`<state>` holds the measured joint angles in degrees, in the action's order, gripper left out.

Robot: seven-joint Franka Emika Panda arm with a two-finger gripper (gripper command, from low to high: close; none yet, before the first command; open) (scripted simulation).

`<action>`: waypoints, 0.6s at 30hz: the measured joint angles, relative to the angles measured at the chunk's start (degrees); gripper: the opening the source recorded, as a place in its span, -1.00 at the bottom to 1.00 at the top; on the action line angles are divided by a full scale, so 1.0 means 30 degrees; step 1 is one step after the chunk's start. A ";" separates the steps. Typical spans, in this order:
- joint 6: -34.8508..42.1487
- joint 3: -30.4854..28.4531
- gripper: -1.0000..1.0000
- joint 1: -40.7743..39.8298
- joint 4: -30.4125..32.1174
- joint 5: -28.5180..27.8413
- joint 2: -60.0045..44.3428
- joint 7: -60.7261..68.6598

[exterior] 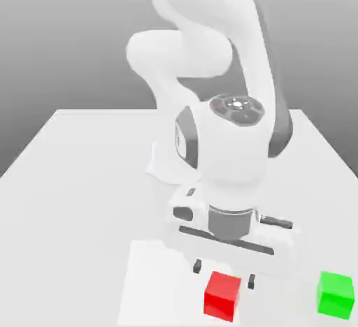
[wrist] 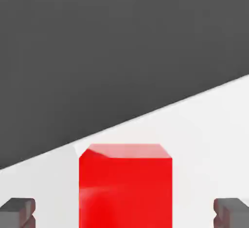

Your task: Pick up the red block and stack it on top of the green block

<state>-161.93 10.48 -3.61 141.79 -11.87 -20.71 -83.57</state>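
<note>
With the gripper spread wide over the red block, I'd center it, then lower straight down before squeezing

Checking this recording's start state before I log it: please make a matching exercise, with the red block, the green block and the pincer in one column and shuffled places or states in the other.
Column one:
1. red block
2. green block
3. pincer

Column two:
A. open, with its two fingers apart
B. near the exterior view's right edge, away from the arm
C. lined up between the two fingers in the hand view

Right pairs: 1-C, 2-B, 3-A
</note>
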 joint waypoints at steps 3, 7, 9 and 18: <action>-0.0016 0.0002 -1.00 0.0001 0.0000 -0.0006 0.0000 -0.0007; -0.0167 -0.0076 -1.00 0.0065 -0.0024 -0.0088 -0.0169 -0.0076; 0.0655 0.0386 -1.00 -0.0276 0.0146 0.0531 0.0851 0.0378; 0.4669 0.3211 -1.00 0.2946 -0.2088 0.1147 0.2428 -0.1860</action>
<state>-147.92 20.11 5.23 135.53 -8.43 -13.43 -89.15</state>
